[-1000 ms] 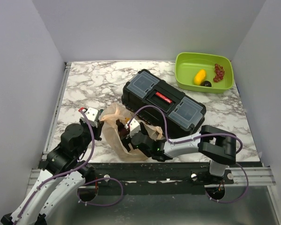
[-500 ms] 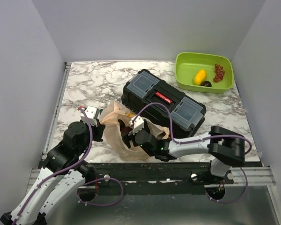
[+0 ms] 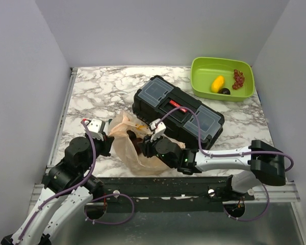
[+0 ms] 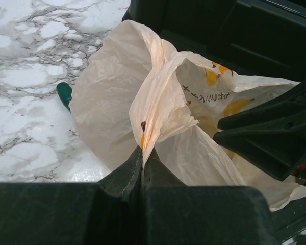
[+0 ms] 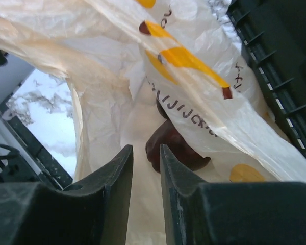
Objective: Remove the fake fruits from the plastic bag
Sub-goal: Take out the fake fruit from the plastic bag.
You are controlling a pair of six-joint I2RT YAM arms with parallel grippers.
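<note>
Left gripper (image 4: 143, 153) clenched on a fold of the plastic bag (image 4: 107, 97), which lies by the table (image 3: 92, 92)'s near edge, against the black toolbox (image 3: 178, 109) on its right. Right gripper (image 5: 145, 153) inside the bag, jaws narrowly apart, dark fruit (image 5: 176, 148) just beyond; whether it grasps anything I cannot tell.

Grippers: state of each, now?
Left gripper: shut on the plastic bag edge.
Right gripper: inside the bag, narrow gap, dark fruit ahead; grip cannot be told.

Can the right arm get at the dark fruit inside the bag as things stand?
Probably yes: the right fingers are inside the plastic bag, the dark fruit right at their tips. The left fingers pinch the bag's rim; only loose film crowds in.
</note>
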